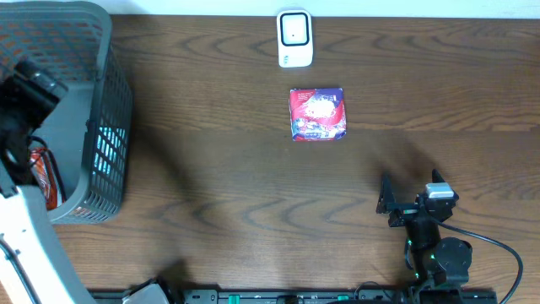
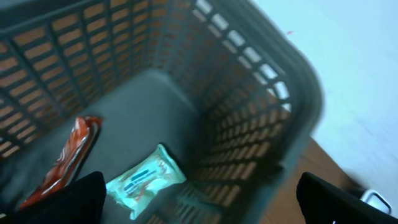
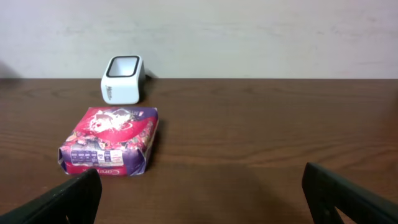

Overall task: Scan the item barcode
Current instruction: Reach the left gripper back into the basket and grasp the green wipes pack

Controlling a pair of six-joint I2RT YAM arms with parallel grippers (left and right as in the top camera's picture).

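**On the table**

We see a dark wooden table [image 1: 219, 186] carrying a white scanner [image 1: 294, 39] at its far edge, a red-and-purple packet [image 1: 318, 114] lying flat near it, and a grey mesh basket [image 1: 114, 127] at the left end.

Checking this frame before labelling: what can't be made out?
Pack: barcode not discernible, print too small in right wrist and overhead views.
Red packet: blurred in left wrist view; partly behind the left arm overhead.
Teal packet: label blurred, left wrist view.
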